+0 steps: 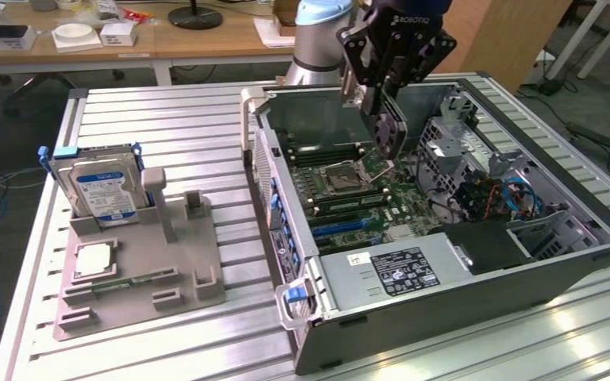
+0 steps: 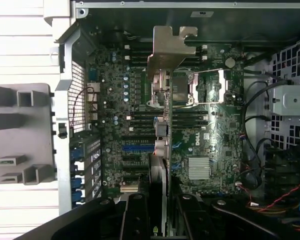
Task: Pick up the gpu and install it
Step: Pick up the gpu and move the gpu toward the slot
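Exterior view: the large open grey metal computer case (image 1: 475, 309) lies on its side on the slatted aluminium table (image 1: 156, 127), with the green motherboard (image 1: 400, 194) facing up. The gpu (image 1: 388, 131), a thin flat black card with a silver-grey metal bracket (image 2: 167, 47), hangs on edge above the board near the square processor socket (image 2: 205, 90). The black gripper (image 1: 383, 94) pinches it on both faces.

Judging from the wrist view, the card stands crosswise to the long blue slot (image 2: 137, 148). A clean seating calls for its lower edge to be parallel with that slot, the bracket towards the rear wall's slot openings (image 2: 85, 150), and a straight descent.

Room is open above the board. The perforated drive cage (image 1: 464, 143) and loose cables (image 1: 511, 198) crowd the exterior view's right, and the rear wall bounds the left.
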You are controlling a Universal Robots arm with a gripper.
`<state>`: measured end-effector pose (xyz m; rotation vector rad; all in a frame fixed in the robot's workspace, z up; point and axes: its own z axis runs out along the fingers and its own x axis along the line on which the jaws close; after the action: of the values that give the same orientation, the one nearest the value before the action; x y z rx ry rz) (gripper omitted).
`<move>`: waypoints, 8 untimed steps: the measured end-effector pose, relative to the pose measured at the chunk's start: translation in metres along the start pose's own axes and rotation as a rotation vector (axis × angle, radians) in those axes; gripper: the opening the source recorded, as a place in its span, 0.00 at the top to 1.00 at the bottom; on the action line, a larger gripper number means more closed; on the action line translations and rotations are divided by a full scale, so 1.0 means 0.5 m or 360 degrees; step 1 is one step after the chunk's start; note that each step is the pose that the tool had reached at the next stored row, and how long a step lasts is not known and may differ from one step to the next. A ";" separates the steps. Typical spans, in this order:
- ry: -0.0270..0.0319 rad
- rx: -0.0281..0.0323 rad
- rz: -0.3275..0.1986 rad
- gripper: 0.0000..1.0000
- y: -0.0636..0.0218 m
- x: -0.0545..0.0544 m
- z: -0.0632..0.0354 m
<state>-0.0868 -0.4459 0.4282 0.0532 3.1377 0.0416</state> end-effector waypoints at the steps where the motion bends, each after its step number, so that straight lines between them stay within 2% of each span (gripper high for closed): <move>1: 0.00001 0.00000 0.0000 0.74 0.000 -0.003 0.000; 8: 0.00006 0.00000 -0.0001 0.74 0.001 -0.017 0.000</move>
<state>-0.0783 -0.4459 0.4282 0.0524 3.1381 0.0416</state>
